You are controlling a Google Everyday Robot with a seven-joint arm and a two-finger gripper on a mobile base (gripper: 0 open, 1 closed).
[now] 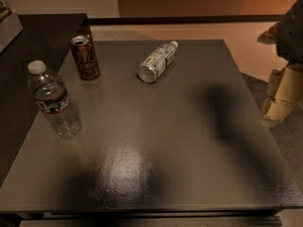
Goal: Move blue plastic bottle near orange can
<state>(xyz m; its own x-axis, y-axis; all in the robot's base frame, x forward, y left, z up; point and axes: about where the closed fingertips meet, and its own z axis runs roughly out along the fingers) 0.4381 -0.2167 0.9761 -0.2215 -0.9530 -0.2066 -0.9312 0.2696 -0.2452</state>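
The blue plastic bottle [157,62] lies on its side on the dark table [156,141], toward the back middle, with its white cap pointing to the back right. The orange can [85,57] stands upright at the back left, a short gap to the left of the bottle, with a pale rabbit figure on its side. My gripper [282,98] hangs at the right edge of the view, beyond the table's right edge and well to the right of the bottle. It holds nothing that I can see.
A larger ribbed water bottle [53,100] with a white cap stands upright near the table's left edge. A second dark surface [28,46] adjoins the table at the back left. The arm's shadow [222,110] falls on the right half of the table.
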